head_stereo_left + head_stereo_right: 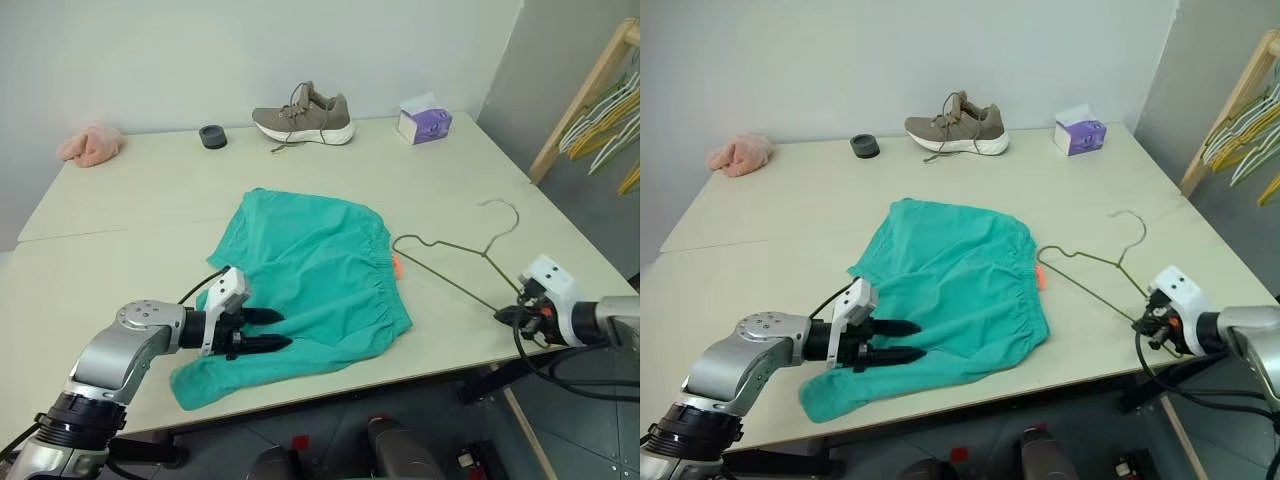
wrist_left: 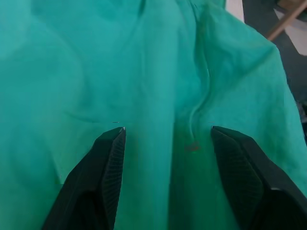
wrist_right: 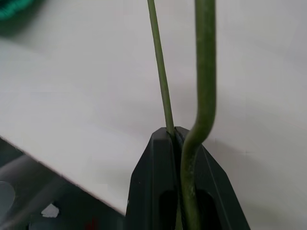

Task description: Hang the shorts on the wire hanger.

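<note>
So here's where I'm at. My right gripper point(image 3: 178, 136) is clamped shut on the corner bend of the wire hanger point(image 1: 455, 262), pinching the thin olive-green wire right where it folds back on itself, near the table's point(image 1: 130, 190) front right edge. The hanger is held up off the table, its long bottom wire running from my right fingers diagonally back toward the waistband side of the shorts point(image 1: 310, 280), with the hook point(image 1: 503, 212) curling off toward the far side.

My left gripper point(image 1: 268, 330) has its fingers spread open, resting right over the near leg of the shorts and not pinching anything. In the left wrist view the teal fabric sits between both pads with a soft fold running up the middle.

The shorts are spread flat mid-table, teal-green, soft and a bit crumpled. The gathered elastic waistband faces the hanger, and the little orange drawstring point(image 1: 397, 266) sits just beside the hanger's near corner. Their long axis runs roughly from my left gripper toward the hanger, so the two things basically meet at the waistband.

My read: the left hand is the obvious one for the cloth and the right one already has the wire. The floppy fabric will sag and bunch, while the springy wire could twist in my pinch.
</note>
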Robot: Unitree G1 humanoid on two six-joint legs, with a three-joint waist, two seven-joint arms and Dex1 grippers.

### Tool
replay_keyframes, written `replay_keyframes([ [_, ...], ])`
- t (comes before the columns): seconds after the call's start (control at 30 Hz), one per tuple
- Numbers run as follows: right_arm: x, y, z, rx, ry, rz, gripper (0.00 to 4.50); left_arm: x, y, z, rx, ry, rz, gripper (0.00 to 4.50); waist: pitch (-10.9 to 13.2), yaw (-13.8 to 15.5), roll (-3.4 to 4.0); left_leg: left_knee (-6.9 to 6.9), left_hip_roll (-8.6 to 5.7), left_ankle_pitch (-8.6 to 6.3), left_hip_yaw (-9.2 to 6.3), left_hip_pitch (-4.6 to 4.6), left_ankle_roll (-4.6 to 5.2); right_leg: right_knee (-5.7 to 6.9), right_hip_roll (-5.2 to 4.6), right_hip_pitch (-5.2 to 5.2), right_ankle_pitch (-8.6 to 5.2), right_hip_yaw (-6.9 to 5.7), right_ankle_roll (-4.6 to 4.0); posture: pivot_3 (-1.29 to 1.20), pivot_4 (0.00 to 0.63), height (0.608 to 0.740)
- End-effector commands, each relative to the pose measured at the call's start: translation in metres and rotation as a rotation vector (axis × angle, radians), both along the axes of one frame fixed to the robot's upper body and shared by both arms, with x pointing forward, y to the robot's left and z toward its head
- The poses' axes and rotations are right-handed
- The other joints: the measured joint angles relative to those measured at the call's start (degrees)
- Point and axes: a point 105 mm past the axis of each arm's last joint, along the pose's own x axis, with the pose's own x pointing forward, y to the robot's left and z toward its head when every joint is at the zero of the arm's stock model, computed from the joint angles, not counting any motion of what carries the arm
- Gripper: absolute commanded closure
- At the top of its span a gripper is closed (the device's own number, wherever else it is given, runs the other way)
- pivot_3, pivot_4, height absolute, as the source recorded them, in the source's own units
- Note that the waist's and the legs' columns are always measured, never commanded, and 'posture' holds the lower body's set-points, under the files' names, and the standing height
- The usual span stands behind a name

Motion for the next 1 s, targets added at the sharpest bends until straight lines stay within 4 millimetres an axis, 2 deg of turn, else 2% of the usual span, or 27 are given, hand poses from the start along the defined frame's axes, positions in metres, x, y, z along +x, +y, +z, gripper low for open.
replay_keyframes([
  [0.03, -0.003, -0.005, 0.006, -0.021, -0.025, -0.011, 4.5, -0.005, 0.004, 0.002, 0.038, -0.029, -0.045, 1.52, 0.0, -0.1, 0.0, -0.01, 0.0, 0.0, 0.0, 0.0, 0.0, 0.0, 0.0, 0.0, 0.0, 0.01, 0.0, -0.25, 0.122, 0.74],
  [0.23, 0.0, 0.019, 0.006, 0.012, -0.032, 0.074, 4.5, -0.003, 0.006, 0.0, 0.04, -0.04, -0.044, 1.52, 0.0, -0.7, 0.03, -0.03, 0.0, 0.0, -0.02, 0.01, 0.01, -0.01, 0.03, 0.0, -0.01, -0.01, 0.0, -0.23, 0.118, 0.74],
  [0.4, 0.006, 0.053, 0.024, 0.04, -0.077, 0.208, 4.5, -0.005, 0.006, -0.002, 0.042, -0.045, -0.039, 1.52, 0.1, -1.3, 0.02, -0.04, 0.0, 0.0, -0.03, -0.01, 0.01, -0.01, 0.03, 0.0, -0.02, -0.01, 0.0, -0.22, 0.115, 0.74],
  [0.67, 0.0, 0.091, 0.021, 0.055, -0.072, 0.358, 4.5, -0.011, 0.008, -0.005, 0.05, -0.052, -0.027, 1.52, 0.1, -1.3, -0.05, -0.05, 0.0, -0.02, -0.06, -0.03, -0.01, -0.04, -0.23, 0.0, -0.03, -0.05, 0.02, -0.2, 0.116, 0.74],
  [0.83, 0.0, 0.098, 0.01, 0.062, -0.069, 0.351, 4.5, -0.011, 0.009, -0.009, 0.054, -0.052, -0.024, 1.52, 0.1, -1.2, -0.07, -0.06, -0.01, -0.02, -0.06, -0.04, -0.01, -0.04, -0.25, -0.01, -0.03, -0.08, 0.02, -0.2, 0.116, 0.74],
  [0.9, 0.001, 0.097, 0.013, 0.074, -0.077, 0.338, 4.5, -0.011, 0.009, -0.01, 0.054, -0.053, -0.024, 1.52, 0.1, -1.2, -0.07, -0.05, -0.01, -0.02, -0.06, -0.04, -0.01, -0.04, -0.25, 0.0, -0.03, -0.08, 0.02, -0.2, 0.116, 0.74],
  [1.0, 0.007, 0.084, 0.025, 0.123, -0.087, 0.258, 4.5, -0.012, 0.009, -0.012, 0.057, -0.055, -0.024, 1.52, 0.1, -1.2, -0.08, -0.05, -0.01, -0.02, -0.06, -0.04, -0.01, -0.04, -0.26, 0.0, -0.03, -0.08, 0.02, -0.2, 0.118, 0.74],
])
